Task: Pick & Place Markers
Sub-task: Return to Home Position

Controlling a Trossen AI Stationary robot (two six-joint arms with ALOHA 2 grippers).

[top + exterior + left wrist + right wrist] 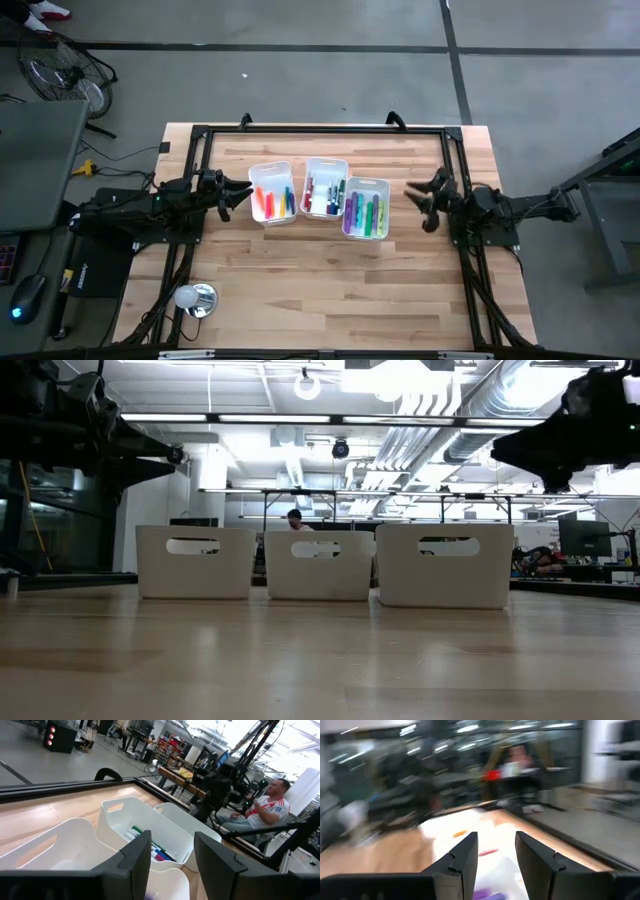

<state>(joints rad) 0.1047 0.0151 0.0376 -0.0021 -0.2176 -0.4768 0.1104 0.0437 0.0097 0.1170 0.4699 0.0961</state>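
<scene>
The markers lay in three bins on the surface. The left tool and right tool flanked them, both spread and empty; a low swing homeward could clip a rim and shove a bin.

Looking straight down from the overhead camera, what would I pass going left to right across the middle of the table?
Left end effector, open → left white bin → middle white bin → right white bin → right end effector, open.
</scene>
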